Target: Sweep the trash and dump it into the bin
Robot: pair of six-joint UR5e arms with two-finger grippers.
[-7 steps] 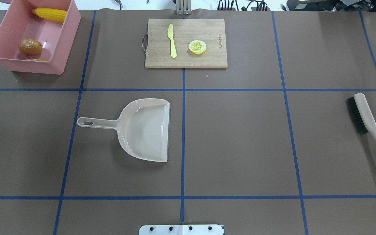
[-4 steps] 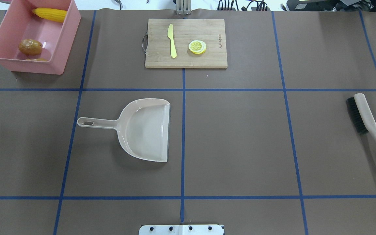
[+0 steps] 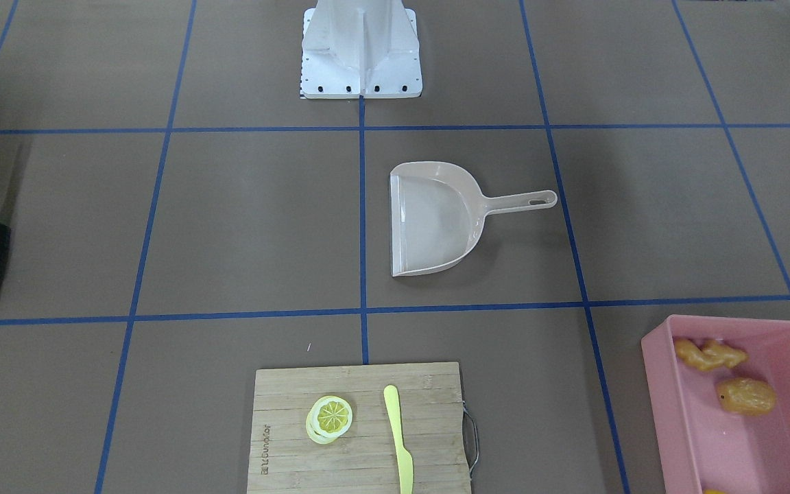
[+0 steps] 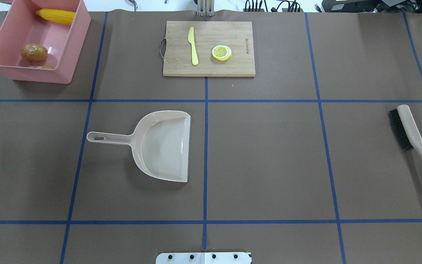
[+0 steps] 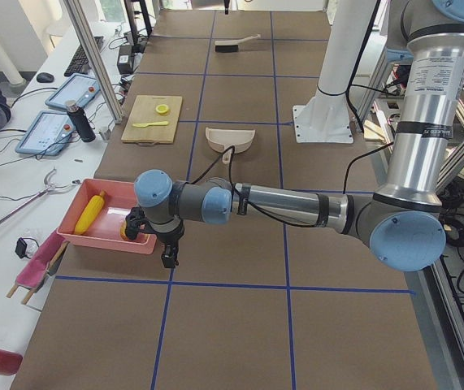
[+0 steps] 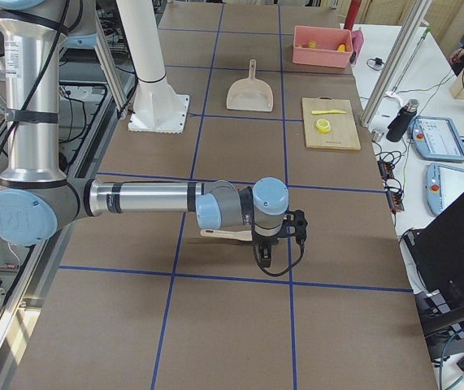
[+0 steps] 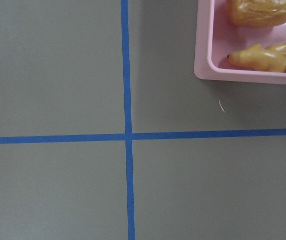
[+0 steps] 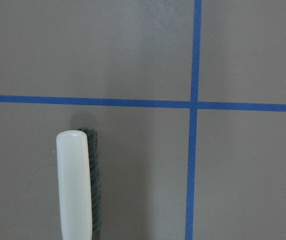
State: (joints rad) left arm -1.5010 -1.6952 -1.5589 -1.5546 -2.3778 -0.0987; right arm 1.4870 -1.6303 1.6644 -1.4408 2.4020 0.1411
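Note:
The pink bin [image 4: 66,47] stands at the table's far left corner. In it lie the yellow corn cob [image 4: 56,16], the orange-brown potato [image 4: 34,52] and the tan ginger root [image 3: 709,355]. The left wrist view shows the bin's corner [image 7: 203,55] with the potato [image 7: 260,12] and ginger [image 7: 265,56]. The beige dustpan [image 4: 165,146] lies empty mid-table. My left gripper [image 5: 169,258] hangs beside the bin; I cannot tell whether it is open or shut. My right gripper [image 6: 266,253] hangs over the brush handle [image 6: 223,234]; I cannot tell its state either.
A beige brush with black bristles [image 4: 410,134] lies at the table's right edge and shows in the right wrist view [image 8: 75,185]. A wooden cutting board [image 4: 233,33] at the far middle bears a yellow-green knife [image 4: 193,46] and a lemon slice [image 4: 221,52].

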